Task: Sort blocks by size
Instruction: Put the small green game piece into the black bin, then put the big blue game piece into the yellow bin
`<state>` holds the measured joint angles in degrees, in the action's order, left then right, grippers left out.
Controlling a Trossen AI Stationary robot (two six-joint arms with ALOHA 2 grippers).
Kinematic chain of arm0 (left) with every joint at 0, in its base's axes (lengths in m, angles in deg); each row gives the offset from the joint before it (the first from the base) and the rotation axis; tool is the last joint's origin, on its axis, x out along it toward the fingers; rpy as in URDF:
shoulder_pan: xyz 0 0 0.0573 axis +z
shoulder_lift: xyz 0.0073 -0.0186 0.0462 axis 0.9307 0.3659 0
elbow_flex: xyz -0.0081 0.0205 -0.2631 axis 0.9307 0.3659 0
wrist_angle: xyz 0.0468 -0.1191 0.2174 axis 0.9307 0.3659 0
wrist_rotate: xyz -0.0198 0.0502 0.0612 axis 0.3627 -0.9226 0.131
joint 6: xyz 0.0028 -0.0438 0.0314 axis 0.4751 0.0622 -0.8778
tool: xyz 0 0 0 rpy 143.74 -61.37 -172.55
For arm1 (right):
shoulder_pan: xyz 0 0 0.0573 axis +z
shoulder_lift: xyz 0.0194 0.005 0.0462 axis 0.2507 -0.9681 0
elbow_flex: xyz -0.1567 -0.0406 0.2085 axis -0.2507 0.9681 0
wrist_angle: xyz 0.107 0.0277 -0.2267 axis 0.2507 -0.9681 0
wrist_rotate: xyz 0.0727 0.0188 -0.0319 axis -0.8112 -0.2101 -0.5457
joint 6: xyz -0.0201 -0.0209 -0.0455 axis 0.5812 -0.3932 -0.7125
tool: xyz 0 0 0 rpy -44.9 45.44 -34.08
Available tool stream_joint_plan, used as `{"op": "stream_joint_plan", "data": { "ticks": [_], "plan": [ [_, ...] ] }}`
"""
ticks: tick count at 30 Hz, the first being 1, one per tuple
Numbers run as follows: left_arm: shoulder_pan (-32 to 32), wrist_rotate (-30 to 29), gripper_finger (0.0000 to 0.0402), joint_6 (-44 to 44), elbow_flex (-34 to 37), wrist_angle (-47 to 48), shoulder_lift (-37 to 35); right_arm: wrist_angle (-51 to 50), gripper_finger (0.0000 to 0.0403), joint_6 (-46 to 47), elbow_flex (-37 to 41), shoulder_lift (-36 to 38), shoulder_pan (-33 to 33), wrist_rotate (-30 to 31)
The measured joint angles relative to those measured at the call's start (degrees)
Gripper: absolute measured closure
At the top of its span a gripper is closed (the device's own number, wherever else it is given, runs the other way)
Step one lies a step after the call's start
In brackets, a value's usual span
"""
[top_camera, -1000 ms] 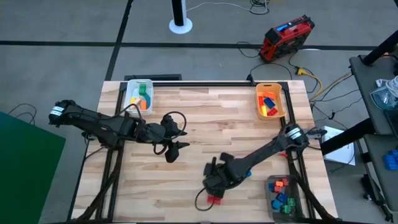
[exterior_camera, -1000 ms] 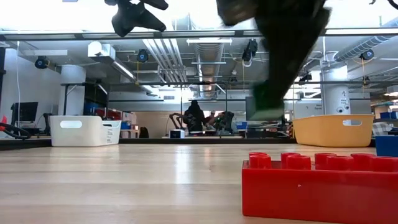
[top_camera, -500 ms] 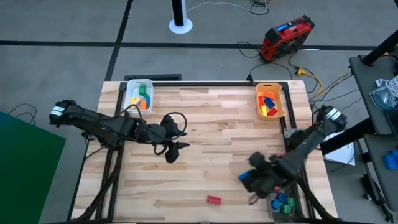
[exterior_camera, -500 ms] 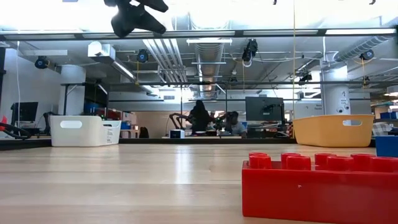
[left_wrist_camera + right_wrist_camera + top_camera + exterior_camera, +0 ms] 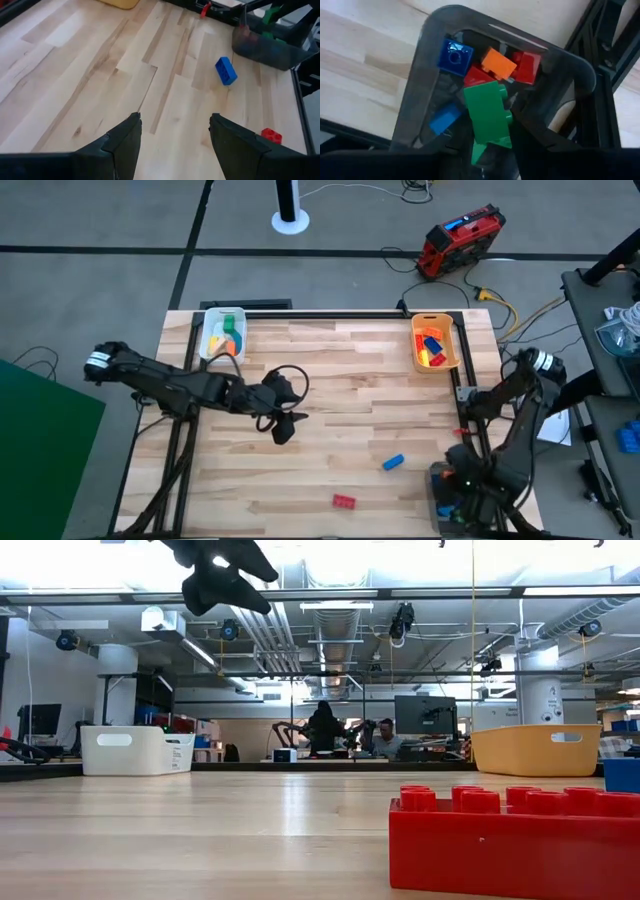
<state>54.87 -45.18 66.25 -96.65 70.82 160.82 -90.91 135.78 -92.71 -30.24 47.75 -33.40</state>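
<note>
My right gripper (image 5: 487, 142) is over the grey bin (image 5: 440, 505) at the table's near right corner, shut on a green block (image 5: 487, 115). Blue, orange and red blocks (image 5: 492, 65) lie in that bin. A blue block (image 5: 393, 463) and a red block (image 5: 344, 501) lie flat on the wooden table. The red block (image 5: 510, 840) fills the low view's foreground. My left gripper (image 5: 172, 135) hangs open above the table's middle, left of the blue block (image 5: 226, 70), with nothing between its fingers. My right gripper pinches the green block by its two long sides (image 5: 470, 125) between its two fingers. The fingers come from above, pointing down into the grey bin. The block sits over the other blocks in the bin; whether it rests on them I cannot tell.
A white bin (image 5: 224, 332) with green and orange blocks stands at the far left. An orange-yellow bin (image 5: 435, 342) with red, blue and yellow blocks stands at the far right. Bare wood lies between my two arms. People sit in the room behind the table.
My right gripper has swung from beside the red block at the near middle toward the table's right edge, carrying the green block, and now hangs over the grey bin. My left gripper has shifted slightly toward the right.
</note>
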Motion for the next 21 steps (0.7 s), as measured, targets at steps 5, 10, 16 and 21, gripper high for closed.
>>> {"op": "stream_joint_plan", "data": {
  "ticks": [5,10,16,21],
  "plan": [
    [0.0,0.0,0.0191,0.33,0.0,-0.15,0.93,0.54,0.0265,1.57,1.01,-0.2,0.76,0.1],
    [0.0,0.0,0.0191,2.7,0.0,-0.24,1.1,0.55,0.0221,1.55,1.02,1.05,0.73,0.11],
    [0.0,0.0,0.0191,3.79,-1.42,-0.23,1.06,0.28,0.0186,-1.98,0.31,3.52,-1.42,6.25],
    [0.0,0.01,0.0191,3.93,-3.73,0.04,1.02,0.16,0.0169,-11.67,0.31,4.47,-8.17,7.23]
  ]
}}
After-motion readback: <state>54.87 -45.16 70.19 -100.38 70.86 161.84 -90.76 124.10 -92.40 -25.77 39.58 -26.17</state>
